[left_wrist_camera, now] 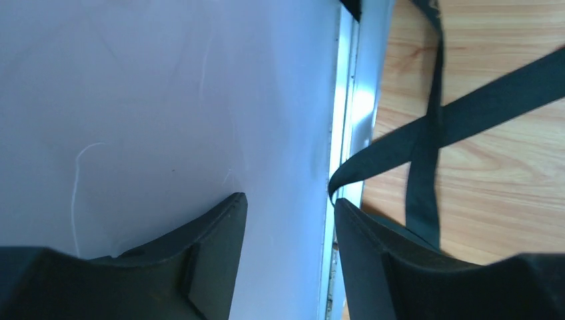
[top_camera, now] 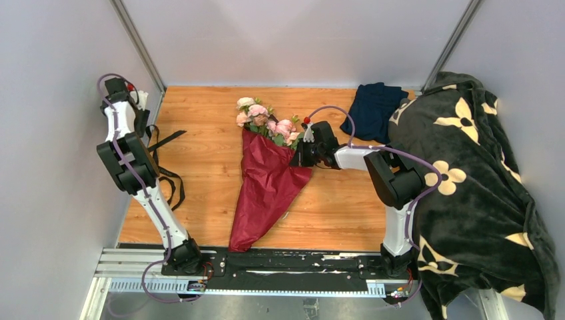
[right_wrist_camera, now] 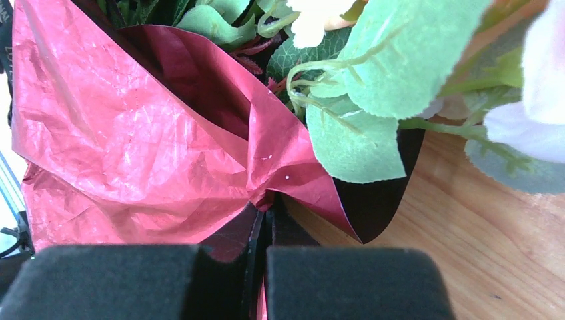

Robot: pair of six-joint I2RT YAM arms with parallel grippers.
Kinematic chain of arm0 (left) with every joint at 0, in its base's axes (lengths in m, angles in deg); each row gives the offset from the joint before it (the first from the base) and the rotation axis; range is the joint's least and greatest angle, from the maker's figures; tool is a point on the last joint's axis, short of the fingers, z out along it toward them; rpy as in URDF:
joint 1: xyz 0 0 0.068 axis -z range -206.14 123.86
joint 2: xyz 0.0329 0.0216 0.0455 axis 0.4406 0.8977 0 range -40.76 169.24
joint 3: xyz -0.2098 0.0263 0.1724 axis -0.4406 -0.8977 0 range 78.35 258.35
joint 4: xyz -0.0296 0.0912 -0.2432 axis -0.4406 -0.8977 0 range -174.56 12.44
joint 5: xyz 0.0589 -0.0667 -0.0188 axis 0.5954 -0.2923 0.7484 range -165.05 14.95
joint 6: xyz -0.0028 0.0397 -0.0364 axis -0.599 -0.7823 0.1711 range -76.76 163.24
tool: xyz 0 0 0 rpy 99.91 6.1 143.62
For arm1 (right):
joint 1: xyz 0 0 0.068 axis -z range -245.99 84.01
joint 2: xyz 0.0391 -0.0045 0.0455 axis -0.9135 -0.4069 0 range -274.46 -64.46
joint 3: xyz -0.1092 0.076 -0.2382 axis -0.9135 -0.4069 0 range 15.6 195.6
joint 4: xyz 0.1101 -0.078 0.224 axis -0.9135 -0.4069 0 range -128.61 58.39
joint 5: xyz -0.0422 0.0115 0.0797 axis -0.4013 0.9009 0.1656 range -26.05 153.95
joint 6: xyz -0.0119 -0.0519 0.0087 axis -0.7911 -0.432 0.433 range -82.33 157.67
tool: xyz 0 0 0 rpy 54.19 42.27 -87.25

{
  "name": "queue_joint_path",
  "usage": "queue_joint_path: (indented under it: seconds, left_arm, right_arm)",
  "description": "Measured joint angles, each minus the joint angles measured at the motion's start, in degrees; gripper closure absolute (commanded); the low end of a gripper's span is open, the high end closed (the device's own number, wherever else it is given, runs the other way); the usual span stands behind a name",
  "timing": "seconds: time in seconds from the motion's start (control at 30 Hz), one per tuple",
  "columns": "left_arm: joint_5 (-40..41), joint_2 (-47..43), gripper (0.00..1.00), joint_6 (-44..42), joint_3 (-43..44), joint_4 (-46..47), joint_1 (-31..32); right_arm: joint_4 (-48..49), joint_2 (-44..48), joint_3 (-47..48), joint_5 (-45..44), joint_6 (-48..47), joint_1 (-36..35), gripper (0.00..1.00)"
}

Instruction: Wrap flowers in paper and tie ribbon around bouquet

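Though apart from the bouquet (top_camera: 266, 180), navy cloth (top_camera: 373, 110) beside blanket (top_camera: 480, 187).

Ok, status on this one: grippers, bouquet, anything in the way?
Right gripper shut on the paper, beside the flowers. Left gripper open, empty, by the ribbon at the left wall. Ribbon not yet tied. Nothing seen blocking.

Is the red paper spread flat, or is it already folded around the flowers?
Folded. The paper forms a cone around the flowers, and the right gripper pinches its edge.
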Motion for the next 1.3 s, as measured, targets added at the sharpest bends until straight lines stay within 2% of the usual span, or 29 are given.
queue_joint_path:
  seconds: [0.1,0.3,0.53,0.63,0.7,0.73,0.77,0.8,1.1,1.13,1.17,1.2,1.3]
  left_arm:
    - [-1.9,2.1,0.34,1.3,3.2,-1.2,-1.9]
    - [-3.9,3.4,0.37,1.8,2.1,-4.1,-2.3]
    - [-3.4,6.5,0.35,1.9,-2.5,-4.7,-3.1]
    - [-2.9,6.7,0.46,2.0,-3.3,-5.4,-3.3]
    - [-3.1,6.7,0.6,2.4,-3.5,-5.5,-3.3]
    - [-3.5,6.7,0.73,2.3,-3.6,-5.7,-3.3]
    - [-3.9,6.8,0.93,2.7,-3.7,-5.9,-3.3]
    - [-4.5,6.8,1.0,2.4,-4.0,-6.0,-3.3]
    - [-7.0,2.7,1.0,2.6,-10.0,-5.9,-3.9]
    - [-7.6,0.7,1.0,3.1,-12.1,-5.5,-3.9]
    - [-8.3,-7.6,1.0,4.4,-13.1,-5.7,-2.8]
    - [-8.3,-8.2,1.0,4.5,-13.0,-5.6,-2.7]
    - [-11.0,-15.2,1.0,4.4,-5.0,-7.8,4.1]
  right_arm:
    - [-0.6,0.0,0.2,-0.4,-0.7,0.0,1.0]
    - [-1.7,0.0,0.7,-0.9,-1.9,0.0,1.0]
    - [-2.4,0.7,0.6,-1.1,-2.9,0.0,1.0]
    - [-2.9,1.1,0.5,-1.4,-3.3,0.0,1.0]
    - [-3.1,1.2,0.5,-1.5,-3.6,0.0,1.0]
    - [-3.2,1.4,0.4,-1.6,-3.8,0.0,1.0]
    - [-3.3,1.5,0.3,-1.7,-3.8,0.0,1.0]
    - [-3.5,1.7,0.3,-1.9,-4.0,0.0,1.0]
    - [-4.7,2.8,0.2,-2.4,-4.5,0.0,1.0]
    - [-4.7,2.8,0.2,-2.4,-4.5,0.0,1.0]
    - [-5.0,3.0,0.2,-2.5,-4.5,0.0,1.0]
    - [-5.0,3.0,0.2,-2.5,-4.5,0.0,1.0]
    - [-5.1,3.0,0.2,-2.9,-4.4,0.0,1.0]
